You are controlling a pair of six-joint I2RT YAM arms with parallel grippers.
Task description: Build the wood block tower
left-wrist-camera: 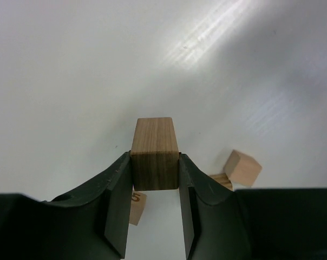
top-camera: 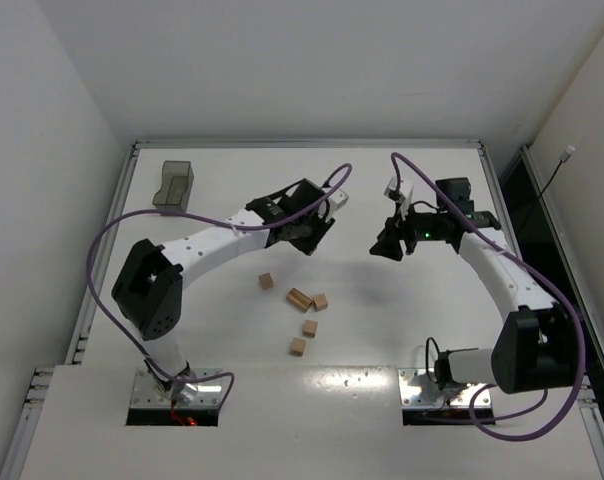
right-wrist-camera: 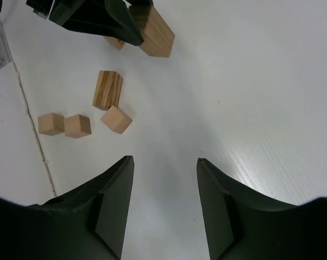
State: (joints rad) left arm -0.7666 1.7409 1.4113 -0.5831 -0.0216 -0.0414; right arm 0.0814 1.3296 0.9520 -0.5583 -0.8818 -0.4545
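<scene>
1 wood block [left-wrist-camera: 154, 138] fills left tool [left-wrist-camera: 155, 173], hidden overhead.

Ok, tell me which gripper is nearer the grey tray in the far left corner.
Left. The left gripper, shut on a wood block, hangs right of the grey tray; the right gripper, open and empty, sits farther right, beyond it.

Perhaps five wood blocks [top-camera: 309, 327] lie scattered; a darker block [left-wrist-camera: 154, 157] hangs clamped.
</scene>
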